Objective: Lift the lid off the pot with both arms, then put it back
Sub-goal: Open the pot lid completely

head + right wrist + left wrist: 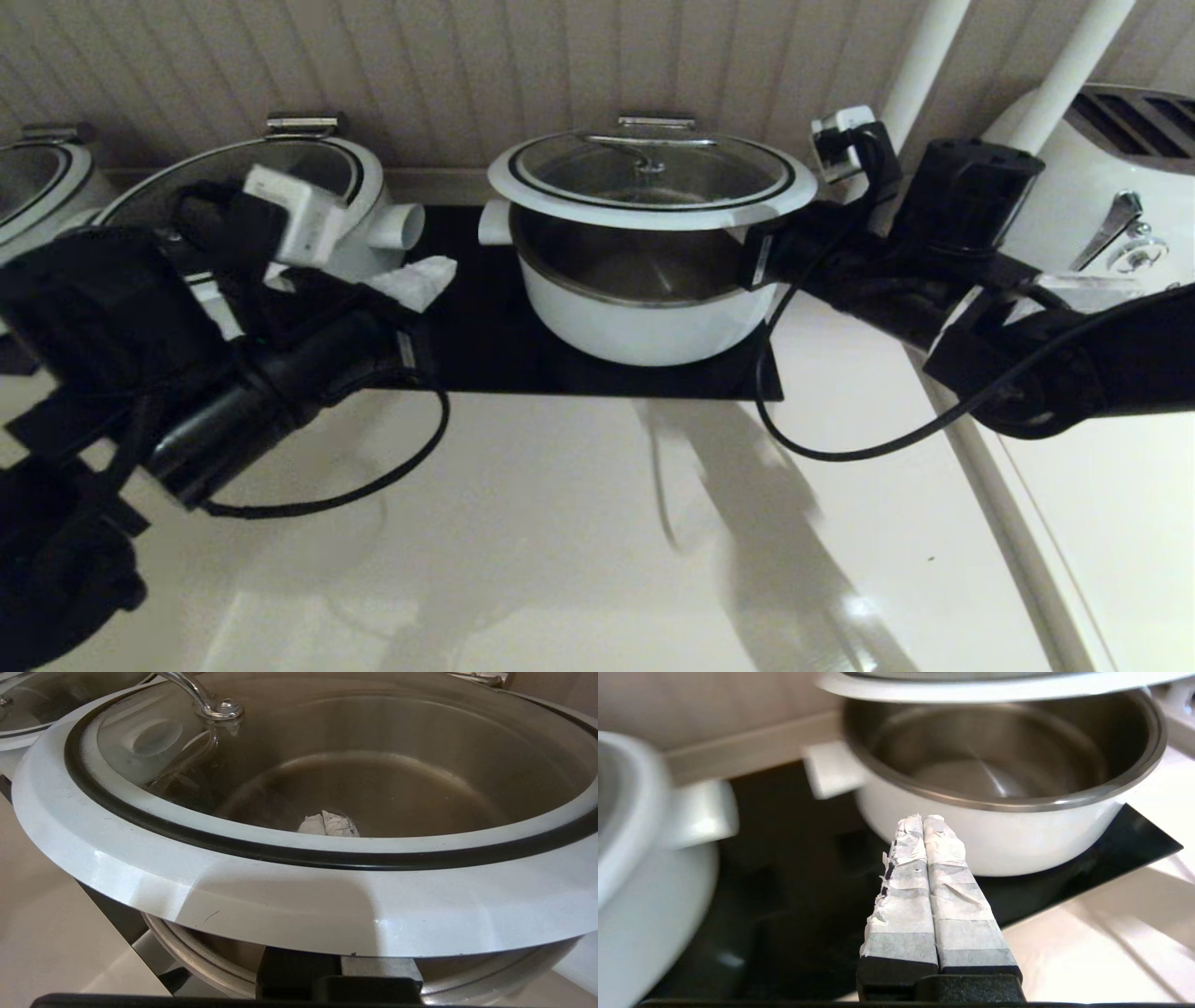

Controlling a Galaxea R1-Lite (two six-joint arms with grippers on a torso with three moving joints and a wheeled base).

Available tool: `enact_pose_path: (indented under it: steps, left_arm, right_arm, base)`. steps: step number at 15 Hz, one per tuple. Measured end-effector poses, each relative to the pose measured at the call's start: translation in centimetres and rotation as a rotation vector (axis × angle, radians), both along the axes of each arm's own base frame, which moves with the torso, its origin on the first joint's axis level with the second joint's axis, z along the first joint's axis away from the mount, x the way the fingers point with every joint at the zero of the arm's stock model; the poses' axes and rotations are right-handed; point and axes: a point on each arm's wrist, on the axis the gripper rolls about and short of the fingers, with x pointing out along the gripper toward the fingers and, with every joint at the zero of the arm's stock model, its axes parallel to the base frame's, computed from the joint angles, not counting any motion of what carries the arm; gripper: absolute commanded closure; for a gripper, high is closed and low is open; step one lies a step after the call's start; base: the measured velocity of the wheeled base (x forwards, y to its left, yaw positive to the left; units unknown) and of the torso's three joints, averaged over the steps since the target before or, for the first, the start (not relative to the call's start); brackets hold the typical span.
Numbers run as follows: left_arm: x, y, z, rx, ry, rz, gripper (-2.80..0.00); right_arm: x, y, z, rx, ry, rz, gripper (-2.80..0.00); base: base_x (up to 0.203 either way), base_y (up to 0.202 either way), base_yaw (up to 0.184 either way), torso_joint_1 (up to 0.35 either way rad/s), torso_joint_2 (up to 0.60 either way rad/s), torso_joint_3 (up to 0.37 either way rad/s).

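Head view: lid (653, 177) raised above pot (644, 299) on black mat (485, 345), front edge lifted. Right hand (761, 257) reaches under lid's right rim. Left hand (420, 280) is left of pot, apart from it.

Left wrist view: left hand (924, 826) has taped fingers pressed together, holding nothing, short of pot (1017, 835).

Right wrist view: lid rim (280, 905) rests over right hand; fingertips (327, 823) show through glass; cannot tell spread or pinching.

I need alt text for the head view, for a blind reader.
The round glass lid with white rim hangs above the round white pot, held at its edge by the right gripper. The left gripper is moving, shut, left of the pot.
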Motion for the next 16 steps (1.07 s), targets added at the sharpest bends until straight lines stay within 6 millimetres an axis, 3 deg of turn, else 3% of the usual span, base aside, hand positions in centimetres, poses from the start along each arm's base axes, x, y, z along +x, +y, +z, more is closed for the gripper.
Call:
enact_pose_path:
  steps: [4,8,11,16]
  left_arm:
    - [-4.7,3.9,-0.9,0.008,0.021,0.082,0.00]
    - [-10.4,7.2,-4.3,0.033,0.099,0.179,0.00]
    - [-13.7,8.4,-6.8,0.036,0.123,0.262,0.00]
    - [-18.1,9.5,-8.7,0.057,0.138,0.293,0.00]
  right_arm:
    - [0.0,0.0,0.0,0.001,0.000,0.000,0.00]
    - [-0.1,0.0,0.2,0.003,-0.005,0.000,0.00]
    - [-0.2,-0.1,0.5,0.006,-0.012,-0.001,0.00]
    - [-0.2,-0.2,0.9,0.013,-0.025,-0.001,0.00]
  base:
    - [0.000,0.000,0.000,0.000,0.00,0.000]
    - [0.000,0.000,0.000,0.000,0.00,0.000]
    - [0.000,0.000,0.000,0.000,0.00,0.000]
    - [0.000,0.000,0.000,0.000,0.00,0.000]
